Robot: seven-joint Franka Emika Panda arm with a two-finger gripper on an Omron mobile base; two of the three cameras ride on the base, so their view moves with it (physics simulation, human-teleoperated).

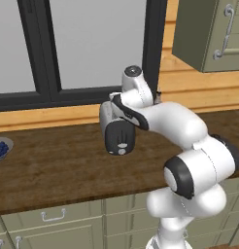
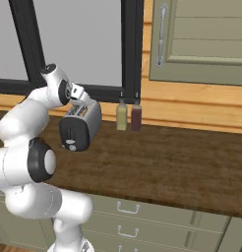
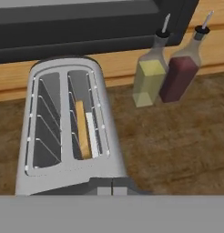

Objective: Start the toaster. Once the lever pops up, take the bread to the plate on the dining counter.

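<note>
- 2 slots in the toaster (image 3: 68,132), on the wooden counter (image 2: 182,167) below the window (image 1: 92,44); right-hand slot in the hand view holding the bread (image 3: 82,129) on edge.
- 2 bottles, yellow (image 3: 149,81) and dark red (image 3: 180,75), just beside each other, near the toaster.
- Gripper (image 3: 112,190) shut, empty, above the toaster's near end.

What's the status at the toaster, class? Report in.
Jaws shut, holding nothing. Bread sits in the right slot of the toaster. Two bottles stand right of it, clear.
</note>
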